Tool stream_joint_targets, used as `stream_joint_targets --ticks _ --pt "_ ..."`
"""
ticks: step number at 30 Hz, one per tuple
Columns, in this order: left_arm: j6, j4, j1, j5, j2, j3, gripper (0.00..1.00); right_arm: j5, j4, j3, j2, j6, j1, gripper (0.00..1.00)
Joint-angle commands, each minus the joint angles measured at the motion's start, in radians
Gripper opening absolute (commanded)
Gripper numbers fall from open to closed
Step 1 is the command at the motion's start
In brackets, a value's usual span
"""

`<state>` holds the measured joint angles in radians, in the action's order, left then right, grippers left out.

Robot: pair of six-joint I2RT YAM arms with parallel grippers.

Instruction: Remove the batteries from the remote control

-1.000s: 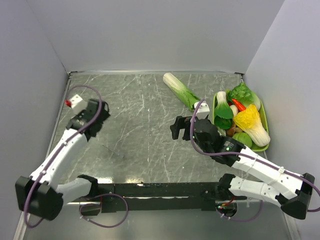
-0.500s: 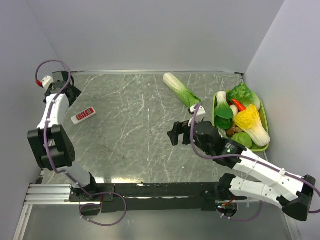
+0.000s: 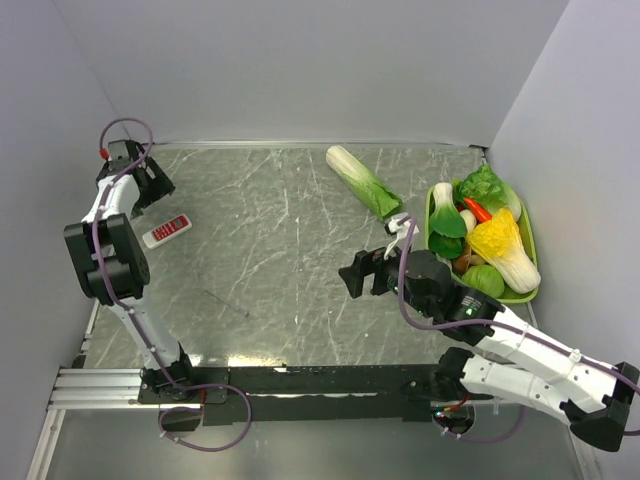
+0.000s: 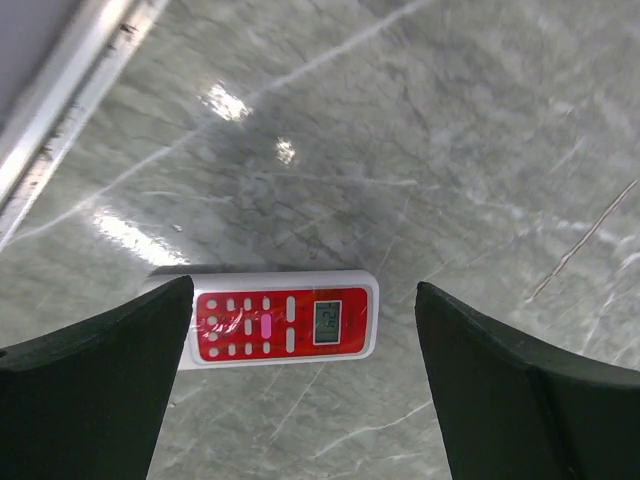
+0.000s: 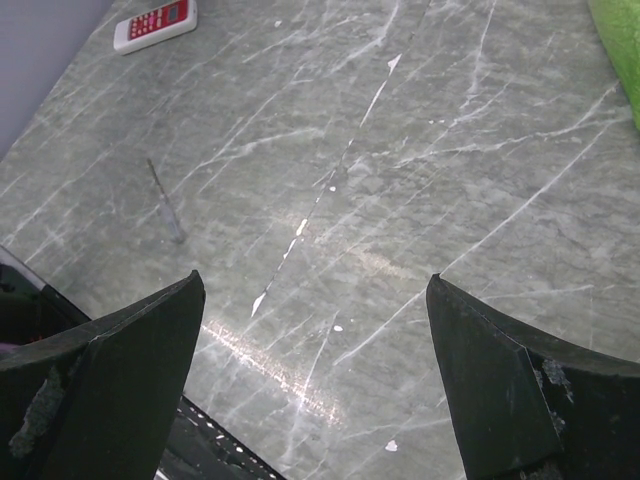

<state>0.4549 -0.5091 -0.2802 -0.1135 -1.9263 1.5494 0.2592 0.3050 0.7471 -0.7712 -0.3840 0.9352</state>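
The remote control (image 3: 167, 230) lies face up on the marble table near the left wall. It is a white slab with a red button panel and a small display, and it also shows in the left wrist view (image 4: 275, 320) and far off in the right wrist view (image 5: 155, 25). My left gripper (image 3: 152, 188) hangs above and just behind it, open and empty, and in the left wrist view (image 4: 305, 400) the remote sits between the jaws. My right gripper (image 3: 352, 278) is open and empty over the table's middle (image 5: 315, 380). The batteries are hidden.
A green basket (image 3: 531, 250) of toy vegetables, with a red chili (image 3: 477, 210), stands at the right wall. A long green-white vegetable (image 3: 362, 180) lies on the table at the back middle. The left wall and its metal edge strip (image 4: 60, 110) are close to the remote.
The left arm has swung up into the far left corner and now points down at the remote. The right gripper has shifted slightly toward me.
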Motion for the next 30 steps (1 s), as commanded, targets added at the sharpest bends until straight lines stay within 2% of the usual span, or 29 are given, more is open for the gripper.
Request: stream_joint_targets --ticks 1,7,20,26,30 --pt "-0.074 0.008 -0.002 0.110 -0.046 0.060 0.97 -0.008 -0.044 -0.015 0.018 0.005 -0.001 1.00" --pt "-0.093 0.008 -0.002 0.178 -0.094 0.049 0.97 -0.023 -0.024 0.012 -0.023 -0.001 0.002 1.00" --pt "-0.128 -0.008 -0.002 0.121 -0.105 0.003 0.97 -0.012 -0.026 -0.008 0.032 0.004 -0.001 1.00" --pt "-0.133 -0.051 -0.002 0.143 -0.059 -0.057 0.97 -0.018 -0.003 0.000 0.064 -0.004 0.001 1.00" --pt "-0.148 -0.051 -0.001 0.201 0.036 -0.109 0.97 -0.015 -0.015 -0.022 0.115 -0.006 0.001 1.00"
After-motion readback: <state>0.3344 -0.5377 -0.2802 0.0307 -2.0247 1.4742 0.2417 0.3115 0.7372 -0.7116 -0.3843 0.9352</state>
